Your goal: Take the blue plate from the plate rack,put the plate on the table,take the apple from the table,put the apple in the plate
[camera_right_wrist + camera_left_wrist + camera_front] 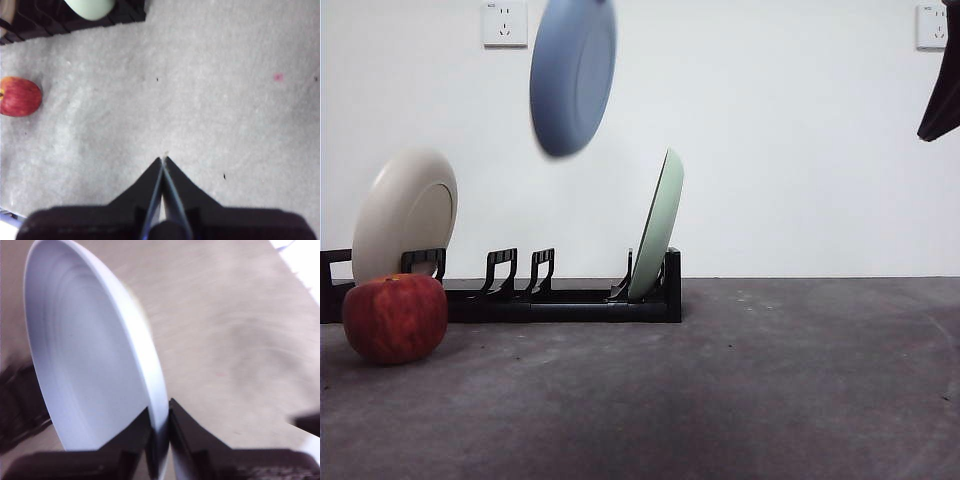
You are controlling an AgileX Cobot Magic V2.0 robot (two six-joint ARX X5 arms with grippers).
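Observation:
The blue plate (572, 72) hangs on edge high above the plate rack (570, 298), clear of its slots. My left gripper (160, 422) is shut on the plate's rim (95, 365), and the gripper itself is above the front view's top edge. The red apple (396, 317) rests on the table (740, 390) at the near left, in front of the rack; it also shows in the right wrist view (19, 96). My right gripper (163, 162) hovers shut and empty over bare table, seen as a black tip (942, 100) at the front view's top right corner.
A cream-white plate (405, 213) stands in the rack's left end and a pale green plate (657, 225) leans in its right end. Two wall sockets (505, 22) sit high on the white wall behind.

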